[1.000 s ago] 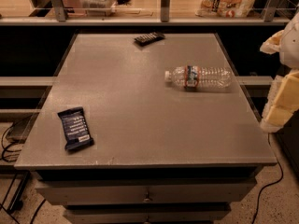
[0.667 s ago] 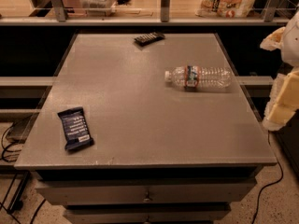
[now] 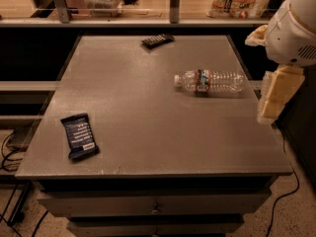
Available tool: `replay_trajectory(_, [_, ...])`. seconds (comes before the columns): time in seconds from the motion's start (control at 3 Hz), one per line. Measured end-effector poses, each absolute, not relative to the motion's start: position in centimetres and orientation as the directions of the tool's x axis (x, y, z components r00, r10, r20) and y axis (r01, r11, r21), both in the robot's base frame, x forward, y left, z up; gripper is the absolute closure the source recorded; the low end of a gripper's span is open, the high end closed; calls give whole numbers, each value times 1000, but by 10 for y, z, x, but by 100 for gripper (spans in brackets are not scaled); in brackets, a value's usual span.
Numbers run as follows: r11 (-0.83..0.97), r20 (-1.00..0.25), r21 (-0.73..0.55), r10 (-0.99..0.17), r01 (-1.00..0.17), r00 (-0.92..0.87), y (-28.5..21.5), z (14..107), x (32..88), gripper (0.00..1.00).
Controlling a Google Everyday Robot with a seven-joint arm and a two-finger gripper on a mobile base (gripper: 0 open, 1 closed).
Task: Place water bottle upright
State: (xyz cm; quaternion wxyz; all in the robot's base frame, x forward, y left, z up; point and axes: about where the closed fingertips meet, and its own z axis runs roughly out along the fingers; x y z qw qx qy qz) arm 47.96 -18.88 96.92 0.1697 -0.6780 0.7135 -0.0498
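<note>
A broad grey rectangular tabletop (image 3: 148, 112) was seen to fill most of the camera view. The robot's cream-coloured gripper (image 3: 275, 95) was held past the right edge of the tabletop, below a white rounded arm housing; whether it was open or closed could not be told, and nothing was seen in its hold. The small clear ribbed plastic water bottle (image 3: 210, 82) was found lying on its side on the right half of the tabletop, near the gripper but apart from it. Being round and ribbed, the bottle was judged likely to roll toward the front or back if nudged off-centre, and a grasp taken too near one end was judged likely to let it swing or slip while being tipped up. Its long axis was laid nearly across the view, with the white cap pointed left and the base pointed right toward the gripper. A dark blue flat snack packet (image 3: 79, 136) was placed well apart at the front left, and a small black flat object (image 3: 158, 40) near the back edge.
</note>
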Motion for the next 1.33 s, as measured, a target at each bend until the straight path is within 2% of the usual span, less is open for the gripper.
replay_trajectory(0.67, [24, -130, -299, -991, -954, 16, -178, 958, 500, 0])
replay_trajectory(1.33, [-91, 25, -281, -996, -955, 87, -160, 919, 564, 0])
